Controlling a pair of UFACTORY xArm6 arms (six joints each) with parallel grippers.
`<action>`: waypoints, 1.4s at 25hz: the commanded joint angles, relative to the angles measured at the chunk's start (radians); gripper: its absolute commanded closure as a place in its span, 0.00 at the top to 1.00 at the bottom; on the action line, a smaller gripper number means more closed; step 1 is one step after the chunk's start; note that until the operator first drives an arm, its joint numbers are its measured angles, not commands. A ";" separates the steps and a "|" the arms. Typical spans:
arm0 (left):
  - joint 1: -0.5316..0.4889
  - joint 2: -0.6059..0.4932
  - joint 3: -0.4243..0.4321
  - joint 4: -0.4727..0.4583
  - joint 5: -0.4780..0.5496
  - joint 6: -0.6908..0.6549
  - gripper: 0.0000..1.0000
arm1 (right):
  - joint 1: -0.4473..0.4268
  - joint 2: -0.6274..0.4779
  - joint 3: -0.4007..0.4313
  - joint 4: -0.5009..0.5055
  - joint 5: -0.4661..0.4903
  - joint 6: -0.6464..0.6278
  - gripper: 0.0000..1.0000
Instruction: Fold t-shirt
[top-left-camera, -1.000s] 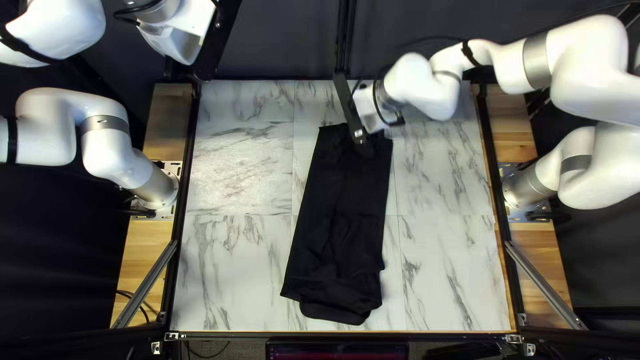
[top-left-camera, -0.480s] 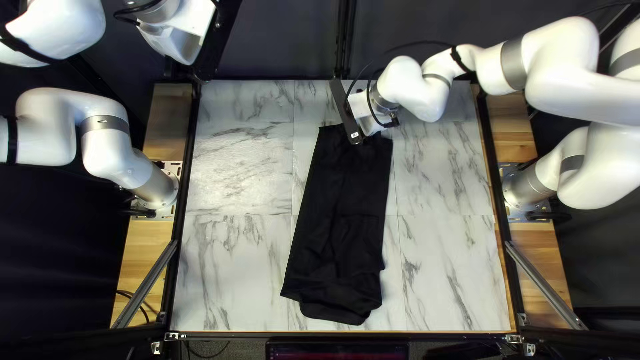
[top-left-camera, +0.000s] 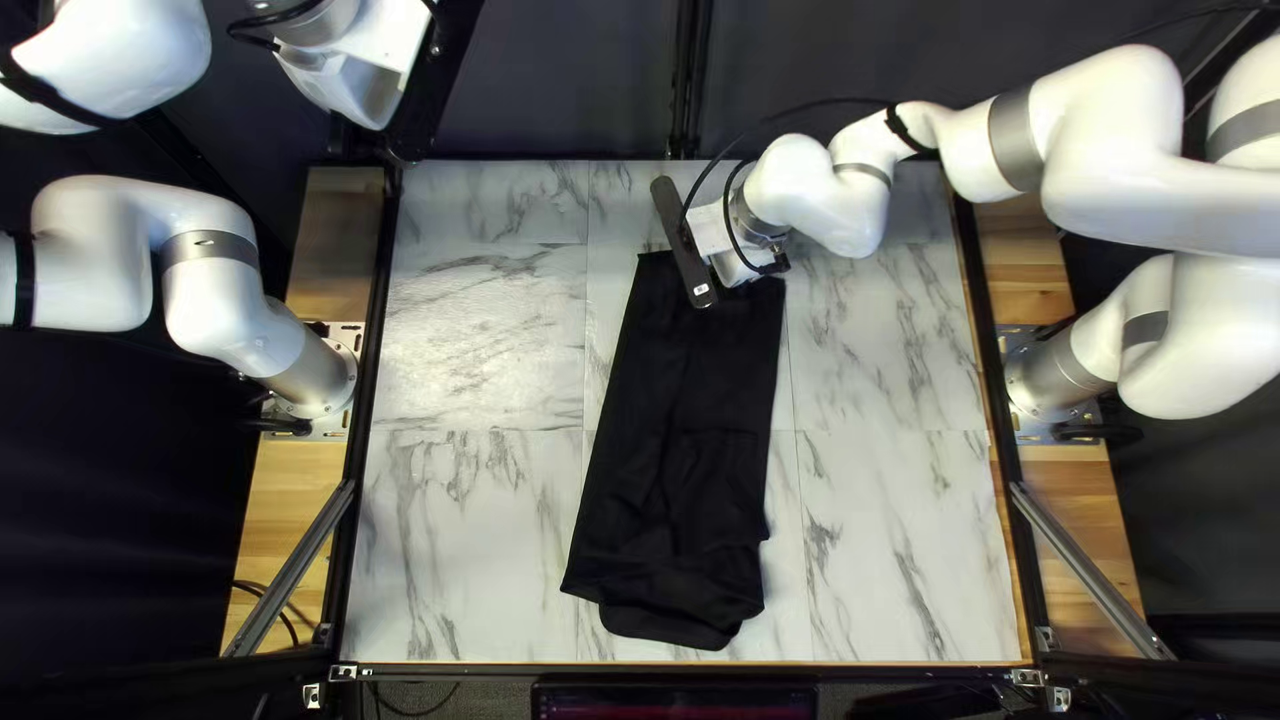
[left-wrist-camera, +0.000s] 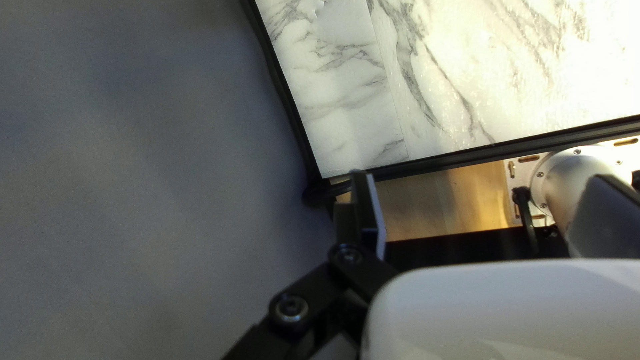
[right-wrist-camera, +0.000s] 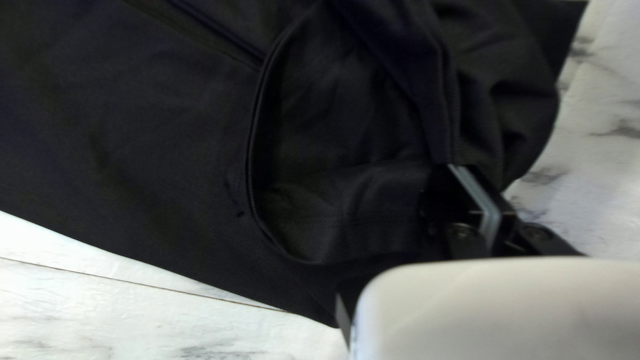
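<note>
Right gripper [top-left-camera: 683, 240]: black housing over the far end of the garment. In its own wrist view the right gripper [right-wrist-camera: 461, 170] has its two black fingers together, gray pads side by side, tips at the cloth; can't make out any fabric pinched in them. Left gripper [top-left-camera: 430, 100]: up beyond the table's far left corner, two fingers spread wide. One garment, the folded black cloth t-shirt [top-left-camera: 674, 414], flat mid-table. A curved edge [right-wrist-camera: 250, 153] of it opens beside my right fingertips, loose folds around it. Two arms total, white with gray bands: right arm [top-left-camera: 1094, 120] reaches in over the table's far side, left arm [top-left-camera: 200, 260] sits off to the side. One white marble-patterned table [top-left-camera: 467, 534] in a black frame, two wooden side strips [top-left-camera: 294, 480], two silver diagonal bars [top-left-camera: 1094, 574], one dark curtain [top-left-camera: 560, 80] behind. In the way: right gripper and wrist hide part of the shirt's far edge. Long axis runs far to near, near end slanting toward the left of the top left view. Narrower at the far end, wider and layered at the near end. Can't tell where the collar points.
</note>
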 commanded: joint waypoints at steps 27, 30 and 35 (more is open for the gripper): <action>0.000 0.000 0.000 0.000 0.000 0.000 1.00 | 0.004 -0.157 -0.028 -0.282 0.153 0.408 0.00; 0.000 0.000 0.000 0.000 0.000 0.000 1.00 | 0.001 -0.161 -0.025 -0.283 0.148 0.410 0.00; 0.000 0.000 0.000 0.000 0.000 0.000 1.00 | -0.032 -0.155 -0.033 -0.255 0.126 0.366 0.00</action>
